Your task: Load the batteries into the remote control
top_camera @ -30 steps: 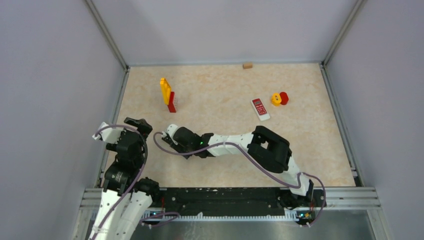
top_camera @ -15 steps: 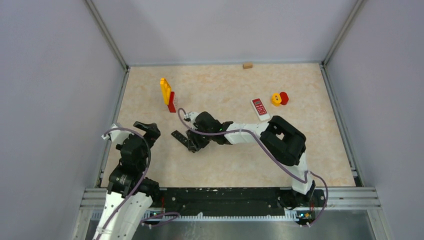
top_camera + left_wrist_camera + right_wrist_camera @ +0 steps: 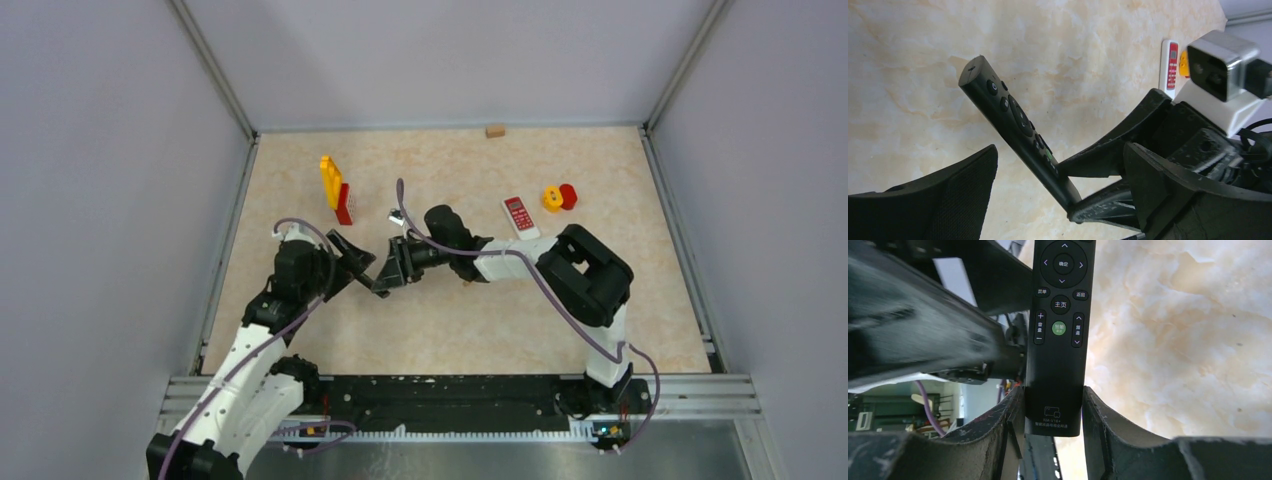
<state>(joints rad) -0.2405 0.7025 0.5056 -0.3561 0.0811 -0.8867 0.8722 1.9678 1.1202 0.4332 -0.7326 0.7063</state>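
The black remote [image 3: 1058, 340] is being pinched by its bottom end (the end below the green button) between the fingers of the right gripper [image 3: 1053, 412]. It is tilting over the counter [image 3: 480, 320], a little toward 9 o'clock from the middle. The left gripper [image 3: 1060, 150] is hanging at the remote's 9 o'clock, jaws spread wide and gripping nothing. A white-and-red remote [image 3: 520, 217] is lying at 2 o'clock from the right gripper, with yellow and red round pieces [image 3: 559, 197] just beside it. Yellow and red bricks [image 3: 335, 188] are standing at 11 o'clock. A small wooden block [image 3: 495, 130] is sitting at the far edge.
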